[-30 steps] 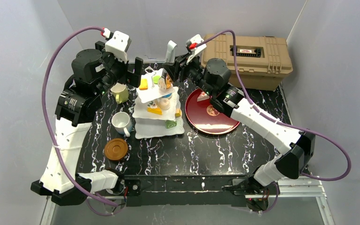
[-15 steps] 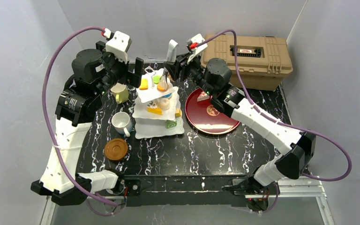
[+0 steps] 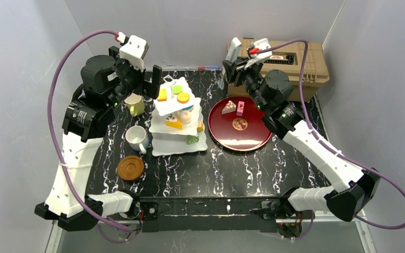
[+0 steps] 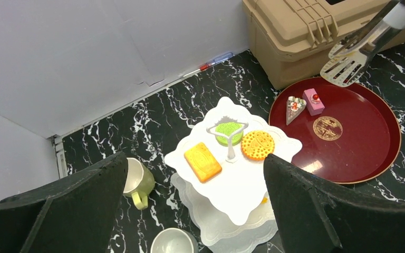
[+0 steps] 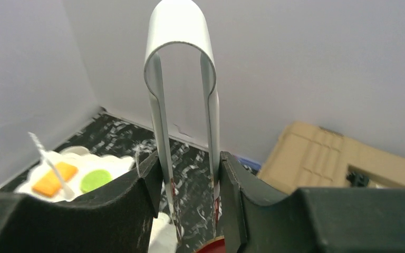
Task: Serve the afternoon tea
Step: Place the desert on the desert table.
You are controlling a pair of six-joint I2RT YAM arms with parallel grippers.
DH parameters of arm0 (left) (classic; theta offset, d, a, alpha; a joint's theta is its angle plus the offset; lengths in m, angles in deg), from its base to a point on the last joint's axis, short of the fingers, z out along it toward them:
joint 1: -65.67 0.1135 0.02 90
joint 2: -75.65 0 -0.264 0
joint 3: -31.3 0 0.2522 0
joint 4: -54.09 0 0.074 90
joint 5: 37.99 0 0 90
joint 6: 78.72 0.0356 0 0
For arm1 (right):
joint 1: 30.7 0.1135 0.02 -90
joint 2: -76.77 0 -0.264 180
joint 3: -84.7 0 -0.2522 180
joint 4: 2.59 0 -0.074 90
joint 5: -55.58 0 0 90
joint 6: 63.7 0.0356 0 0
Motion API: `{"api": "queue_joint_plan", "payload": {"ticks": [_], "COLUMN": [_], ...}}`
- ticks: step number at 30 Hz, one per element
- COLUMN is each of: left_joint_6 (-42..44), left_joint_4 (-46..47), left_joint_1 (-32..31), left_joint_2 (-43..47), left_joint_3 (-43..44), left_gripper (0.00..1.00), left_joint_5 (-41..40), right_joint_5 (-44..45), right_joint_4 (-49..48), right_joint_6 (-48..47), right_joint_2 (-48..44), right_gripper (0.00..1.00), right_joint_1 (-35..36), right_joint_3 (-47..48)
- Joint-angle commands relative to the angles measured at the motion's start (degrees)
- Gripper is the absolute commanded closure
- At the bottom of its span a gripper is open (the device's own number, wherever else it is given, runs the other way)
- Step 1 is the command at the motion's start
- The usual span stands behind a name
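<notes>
Over the far rim of the red tray (image 3: 253, 138), your right gripper (image 5: 189, 182) is clamped on a pair of white tongs (image 5: 182, 37), its fingers pressing the two arms partway together. The tongs' slotted tips hang just beside the tan case (image 3: 295, 66). On the tray lie a cake slice (image 3: 229, 107) and a pink cake (image 3: 240, 109), side by side.

Your left gripper (image 4: 194, 168) stands spread wide above the cake stand (image 3: 162, 145), gripping nothing. The stand sits on the black marbled table (image 3: 216, 168), just left of the tray. Its top tier carries a yellow biscuit (image 4: 203, 161), a green round (image 4: 228, 129) and an orange tart (image 4: 257, 145). The lower tiers seem to hold more pastries, but you can't make them out well.

Left of the stand are the yellow-green mug (image 3: 135, 104), the white mug (image 3: 136, 138) and, nearest you, the brown coaster (image 3: 130, 167).
</notes>
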Motion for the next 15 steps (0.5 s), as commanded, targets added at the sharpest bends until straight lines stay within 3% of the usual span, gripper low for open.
{"api": "queue_joint_plan", "payload": {"ticks": [1, 9, 15], "left_joint_6": [-0.2, -0.4, -0.5], "left_joint_4": [0.2, 0.2, 0.3], "left_joint_1": [0.4, 0.3, 0.3], "left_joint_2": [0.0, -0.1, -0.2], "left_joint_3": [1.1, 1.0, 0.8], "left_gripper": [0.01, 0.01, 0.01], "left_joint_5": [1.3, 1.5, 1.5], "right_joint_5": [4.0, 7.6, 9.5], "right_joint_4": [-4.3, -11.1, -15.1], "right_joint_6": [1.0, 4.8, 4.1], "right_joint_2": [-1.9, -1.5, 0.9], "right_gripper": [0.56, 0.57, 0.57], "right_joint_1": [-3.4, -9.9, -11.4], "right_joint_3": [-6.7, -19.6, -23.7]}}
